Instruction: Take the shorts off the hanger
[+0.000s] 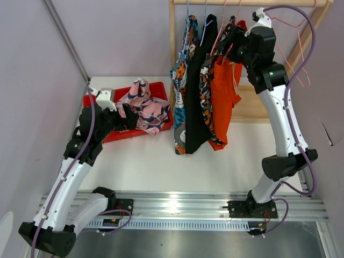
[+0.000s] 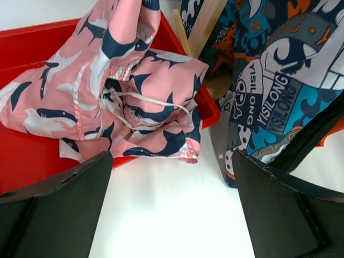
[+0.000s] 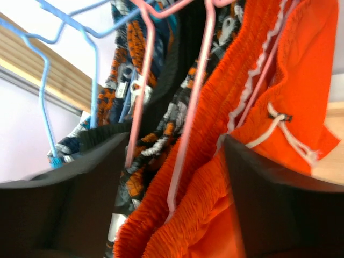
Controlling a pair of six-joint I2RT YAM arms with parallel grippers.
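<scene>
A red tray (image 1: 161,88) (image 2: 32,156) sits at the far left corner of the table (image 1: 156,161). The pink shorts (image 1: 144,107) (image 2: 123,97) lie bunched up in it, and one part hangs over its rim. Four more pairs hang long and straight down at the far edge: blue shorts (image 1: 180,107), black shorts (image 1: 194,107), blotched shorts (image 1: 207,91) and orange shorts (image 1: 223,97) (image 3: 279,80). The left gripper (image 1: 126,115) (image 2: 172,161) hangs over the tray's near side, jaws wide apart, holding nothing. The right gripper (image 1: 228,40) (image 3: 177,145) is up at the orange waistband. Its jaws are wide apart around the cloth and a pink hanger (image 3: 191,107), not squeezing them.

White links (image 1: 283,115), black joints (image 1: 287,164), purple cables (image 1: 301,12); left pincer (image 2: 172,215) and right pincer (image 3: 174,183) black
</scene>
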